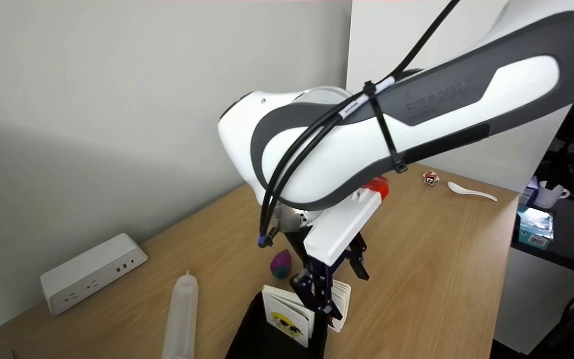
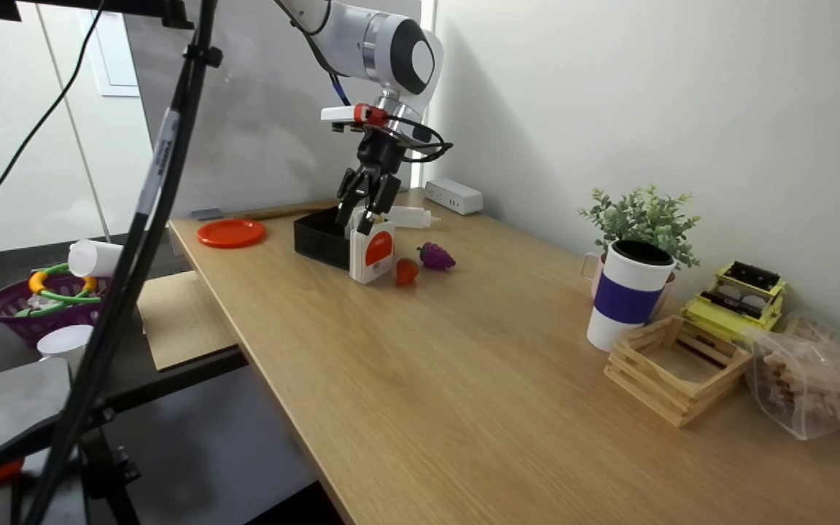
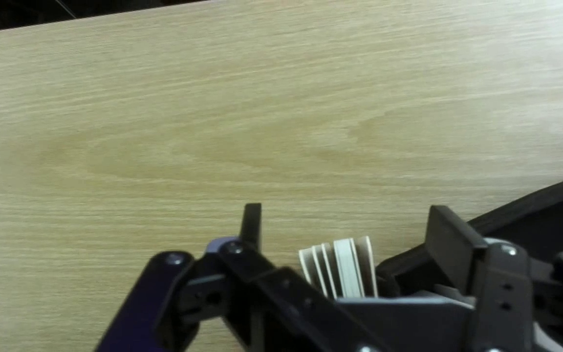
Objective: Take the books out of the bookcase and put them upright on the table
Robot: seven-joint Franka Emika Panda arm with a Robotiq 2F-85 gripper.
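A white book with a red mark stands upright on the table, close beside the black bookcase. Its pages fan out slightly in the wrist view. Around that book, my gripper is open, with visible space between the pages and each finger. In an exterior view the gripper hides part of the standing book. White books with a yellow picture lean upright inside the bookcase; how many cannot be told.
A purple toy fruit and a red toy strawberry lie near the standing book. Close by are a white bottle and a power strip. A red plate sits by the table edge, and a wooden crate stands farther along.
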